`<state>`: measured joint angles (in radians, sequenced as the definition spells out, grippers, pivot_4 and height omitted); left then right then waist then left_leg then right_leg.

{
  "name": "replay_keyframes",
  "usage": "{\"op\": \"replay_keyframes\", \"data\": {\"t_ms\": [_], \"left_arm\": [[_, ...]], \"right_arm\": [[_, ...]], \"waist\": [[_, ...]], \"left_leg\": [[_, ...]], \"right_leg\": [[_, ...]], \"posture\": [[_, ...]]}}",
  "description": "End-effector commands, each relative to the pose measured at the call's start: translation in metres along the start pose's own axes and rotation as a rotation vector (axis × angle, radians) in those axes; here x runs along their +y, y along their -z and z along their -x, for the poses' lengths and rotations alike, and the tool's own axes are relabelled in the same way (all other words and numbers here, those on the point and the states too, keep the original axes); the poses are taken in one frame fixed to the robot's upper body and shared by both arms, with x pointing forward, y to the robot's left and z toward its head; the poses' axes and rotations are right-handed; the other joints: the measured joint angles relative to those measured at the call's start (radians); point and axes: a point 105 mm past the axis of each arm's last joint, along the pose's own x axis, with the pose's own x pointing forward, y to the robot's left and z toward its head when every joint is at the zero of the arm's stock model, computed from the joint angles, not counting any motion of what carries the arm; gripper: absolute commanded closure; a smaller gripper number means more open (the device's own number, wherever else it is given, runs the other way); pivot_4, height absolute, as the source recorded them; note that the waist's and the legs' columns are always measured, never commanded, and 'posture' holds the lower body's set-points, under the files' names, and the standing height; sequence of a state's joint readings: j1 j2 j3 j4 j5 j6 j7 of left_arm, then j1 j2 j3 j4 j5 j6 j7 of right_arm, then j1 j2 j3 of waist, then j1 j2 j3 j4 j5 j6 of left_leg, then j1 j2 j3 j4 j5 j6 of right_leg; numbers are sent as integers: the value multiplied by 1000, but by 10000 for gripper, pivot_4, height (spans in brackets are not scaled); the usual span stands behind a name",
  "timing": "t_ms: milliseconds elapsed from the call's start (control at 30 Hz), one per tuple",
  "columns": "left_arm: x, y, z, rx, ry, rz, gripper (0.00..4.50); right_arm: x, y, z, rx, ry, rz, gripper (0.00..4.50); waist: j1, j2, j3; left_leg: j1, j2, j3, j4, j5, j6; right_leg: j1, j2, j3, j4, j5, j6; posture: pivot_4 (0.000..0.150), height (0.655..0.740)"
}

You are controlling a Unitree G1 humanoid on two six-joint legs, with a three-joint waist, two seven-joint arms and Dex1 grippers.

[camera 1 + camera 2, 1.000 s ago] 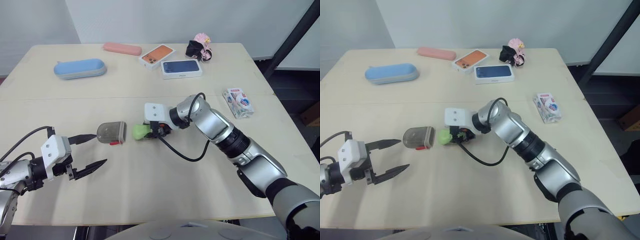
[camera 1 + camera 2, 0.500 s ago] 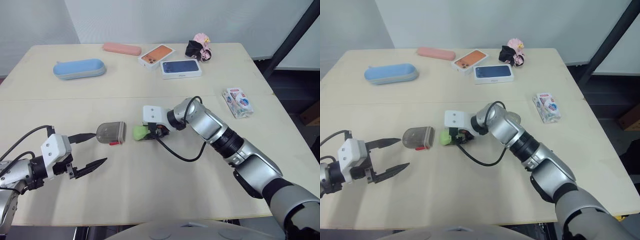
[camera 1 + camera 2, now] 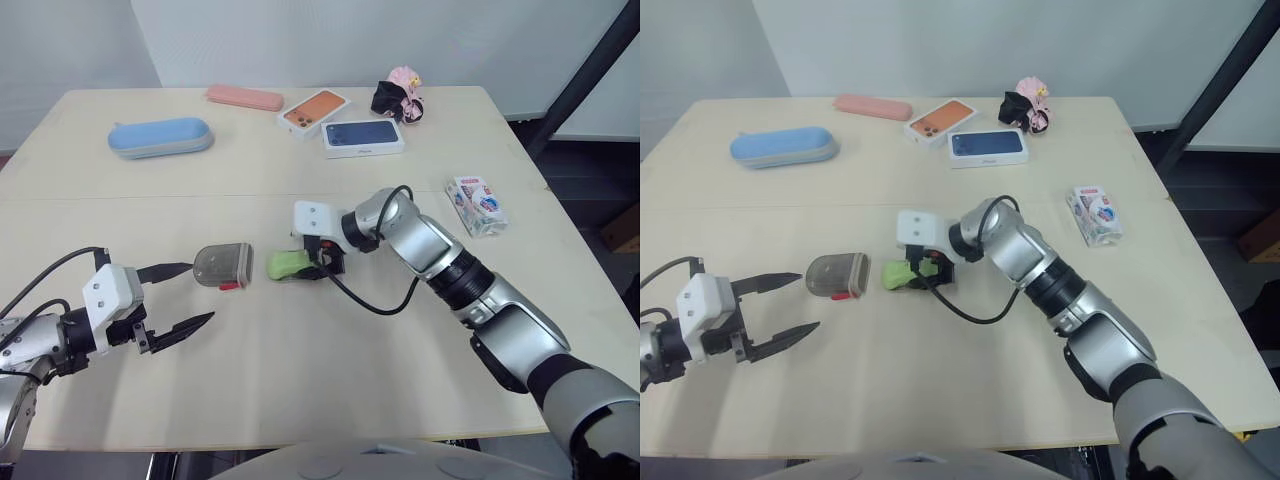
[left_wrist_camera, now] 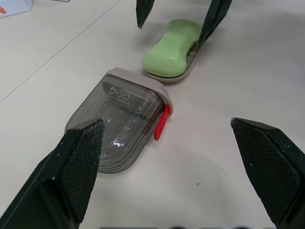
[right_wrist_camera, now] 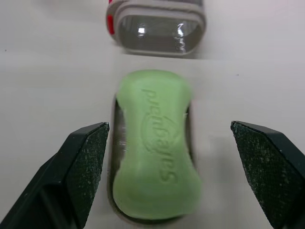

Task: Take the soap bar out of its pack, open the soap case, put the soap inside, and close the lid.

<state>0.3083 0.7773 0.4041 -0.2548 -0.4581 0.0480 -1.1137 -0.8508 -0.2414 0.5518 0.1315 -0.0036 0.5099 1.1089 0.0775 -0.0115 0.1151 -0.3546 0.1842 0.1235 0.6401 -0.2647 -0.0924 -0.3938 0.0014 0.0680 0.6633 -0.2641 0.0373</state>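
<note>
A green soap bar (image 3: 290, 264) lies flat on the shallow base of the soap case (image 5: 114, 143) in the middle of the table. My right gripper (image 3: 322, 262) is open, one finger on each side of the soap (image 5: 157, 143) and clear of it. The smoky see-through lid (image 3: 222, 266) with a red latch (image 4: 162, 125) lies on its side just left of the soap, apart from the base. My left gripper (image 3: 190, 297) is open and empty, low over the table left of the lid (image 4: 119, 124). A white, red and blue pack (image 3: 476, 204) lies at the right.
Along the far side lie a blue oblong case (image 3: 160, 137), a pink case (image 3: 244, 97), an orange phone box (image 3: 314, 110), a dark blue phone box (image 3: 363, 136) and a pink and black hair tie (image 3: 398, 97). The right arm's cable loops over the table.
My right gripper has drawn back slightly to the right, and the soap now lies flat and lengthwise on the base. The left gripper and the lid have stayed put.
</note>
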Motion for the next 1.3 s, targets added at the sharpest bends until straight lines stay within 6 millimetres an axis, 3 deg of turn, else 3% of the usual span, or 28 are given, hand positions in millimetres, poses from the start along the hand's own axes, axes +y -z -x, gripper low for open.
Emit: {"op": "replay_keyframes", "data": {"t_ms": [33,267,433,567,900,1300], "left_arm": [[15,-6,2,26,-9,-75,0],[43,-10,-7,77,35,-144,0],[55,-9,-22,138,134,-200,0],[60,5,-33,264,275,-292,0],[70,2,-57,258,345,-305,0],[64,7,-79,268,442,-293,0]], "right_arm": [[-2,-10,32,-172,45,-49,750],[28,25,76,-393,52,-163,750],[47,48,89,-436,74,-165,750],[58,68,95,-424,90,-182,750],[67,75,97,-410,117,-197,750],[70,77,96,-403,119,-217,750]], "waist": [[6,-1,-1],[7,-3,-2],[1,-3,-2],[4,-3,-3],[9,-3,-3],[34,-4,-3]], "left_leg": [[0,0,0,0,0,0],[2,0,1,0,0,0],[2,0,1,0,0,0],[3,0,2,0,1,0],[-1,-1,1,0,1,0],[1,-1,0,1,1,0]], "right_leg": [[0,0,0,0,0,0],[0,0,1,2,0,0],[0,0,1,2,0,-1],[1,0,2,4,-1,-2],[1,-1,1,4,-2,-3],[1,-1,1,4,-2,-3]], "posture": [[1500,7400],[1500,7400],[1500,7400],[1500,7400],[1500,7400],[1500,7400]]}}
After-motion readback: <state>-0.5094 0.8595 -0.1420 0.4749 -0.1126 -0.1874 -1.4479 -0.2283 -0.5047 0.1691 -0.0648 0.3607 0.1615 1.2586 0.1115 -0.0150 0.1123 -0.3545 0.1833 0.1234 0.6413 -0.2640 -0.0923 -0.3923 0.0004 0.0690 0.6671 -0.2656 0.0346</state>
